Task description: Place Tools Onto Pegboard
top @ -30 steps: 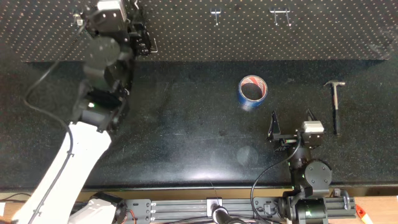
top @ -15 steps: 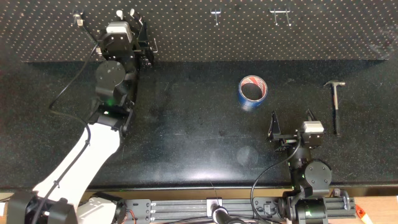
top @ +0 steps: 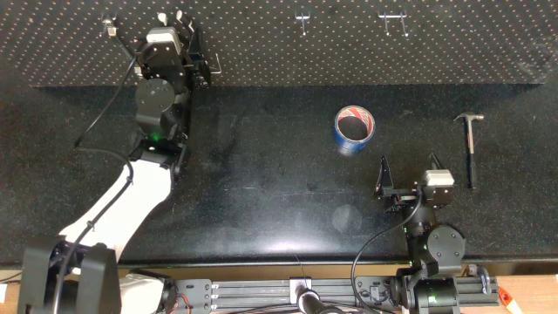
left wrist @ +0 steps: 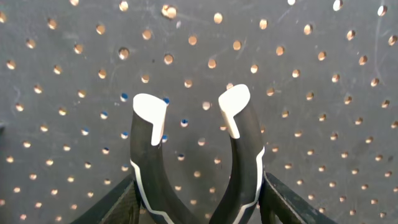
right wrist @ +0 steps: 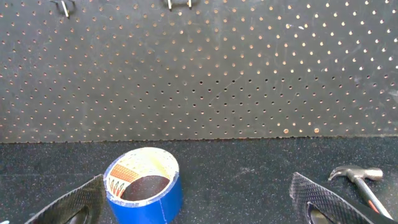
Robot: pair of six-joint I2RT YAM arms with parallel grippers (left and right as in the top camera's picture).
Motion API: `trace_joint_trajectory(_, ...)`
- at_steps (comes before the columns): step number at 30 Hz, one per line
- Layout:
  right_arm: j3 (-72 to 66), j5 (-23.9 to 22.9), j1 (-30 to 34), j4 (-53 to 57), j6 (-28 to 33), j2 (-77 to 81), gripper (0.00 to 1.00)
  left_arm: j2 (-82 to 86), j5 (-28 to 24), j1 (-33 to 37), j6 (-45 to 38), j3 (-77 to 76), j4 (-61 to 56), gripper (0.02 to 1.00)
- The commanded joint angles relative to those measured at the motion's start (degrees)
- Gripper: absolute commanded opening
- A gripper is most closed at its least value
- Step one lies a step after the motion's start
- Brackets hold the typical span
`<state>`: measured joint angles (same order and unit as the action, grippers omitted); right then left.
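Note:
My left gripper [top: 172, 17] [left wrist: 191, 111] is up against the black pegboard [top: 349, 44] [left wrist: 311, 74] at its left end. It is half open, holding a black curved tool with white tips. A blue tape roll [top: 354, 128] [right wrist: 144, 183] stands on the black table, right of centre. Flat near the table's right edge lies a hammer [top: 471, 146] [right wrist: 357, 176]. My right gripper [top: 408, 179] [right wrist: 199, 214] is held well above the table. It is open and empty, facing the tape roll and the pegboard [right wrist: 217, 68].
Metal hooks [top: 302, 19] [top: 392, 19] [right wrist: 179, 4] hang on the pegboard's upper middle and right. Another hook [top: 109, 26] sits at the far left, and a wire hook [top: 214, 65] is close beside the left gripper. The black tabletop [top: 261, 174] spreads between the arms.
The left arm has moved, lowering its gripper along the pegboard. The right arm, tape and hammer have stayed put.

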<state>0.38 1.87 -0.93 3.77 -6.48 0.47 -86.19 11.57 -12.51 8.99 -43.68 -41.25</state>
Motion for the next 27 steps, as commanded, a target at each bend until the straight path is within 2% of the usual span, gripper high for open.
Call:
trace_joint_trajectory(1, -0.15, 0.50, -0.28, 0.24, 0.79, -0.42, 0.963, -2.49, 0.50, 0.22, -0.50, -0.76, -2.67, 0.029)
trace_joint_trajectory(12, -0.15, 0.50, -0.28, 0.24, 0.79, -0.42, 0.963, -6.56, -1.57, 0.11, -0.48, -0.79, -6.14, 0.034)
trace_joint_trajectory(14, -0.15, 0.50, -0.28, 0.24, 0.79, -0.42, 0.963, -6.56, -2.49, 0.11, -0.26, -0.79, -6.10, 0.231)
trace_joint_trajectory(15, -0.15, 0.50, -0.28, 0.24, 0.79, -0.42, 0.963, -6.56, -3.26, 0.11, -0.28, -0.79, -6.05, 0.375)
trace_joint_trajectory(16, -0.15, 0.50, -0.28, 0.24, 0.79, -0.42, 0.963, -6.56, -3.28, 0.11, -0.28, -0.79, -5.86, 0.452)
trace_joint_trajectory(18, -0.15, 0.50, -0.28, 0.24, 0.79, -0.42, 0.963, -6.56, -3.28, 0.11, -0.28, -0.79, -5.49, 0.527)
trace_joint_trajectory(19, -0.15, 0.50, -0.28, 0.24, 0.79, -0.42, 0.963, -6.56, -3.28, 0.11, -0.28, -0.79, -4.72, 0.673)
trace_joint_trajectory(20, -0.15, 0.50, -0.28, 0.24, 0.79, -0.42, 0.963, -6.56, -3.45, 0.11, -0.28, -0.79, -4.04, 0.704)
trace_joint_trajectory(21, -0.15, 0.50, -0.28, 0.24, 0.79, -0.42, 0.963, -6.56, -3.69, 0.11, -0.28, -0.79, -3.08, 0.842)
trace_joint_trajectory(23, -0.15, 0.50, -0.28, 0.24, 0.79, -0.42, 0.963, -6.21, -4.17, 0.11, -0.28, -0.79, -2.23, 0.996)
trace_joint_trajectory(25, -0.15, 0.50, -0.28, 0.24, 0.79, -0.42, 0.963, -1.70, -4.57, 0.13, -0.28, -0.76, 3.02, 0.996)
trace_joint_trajectory(26, -0.15, 0.50, -0.28, 0.24, 0.79, -0.42, 0.963, 4.20, -4.02, 0.28, -0.33, -0.76, 11.32, 0.996)
trace_joint_trajectory(27, -0.15, 0.50, -0.28, 0.24, 0.79, -0.42, 0.963, 14.27, -3.89, 2.25, -0.31, -0.72, 25.38, 0.996)
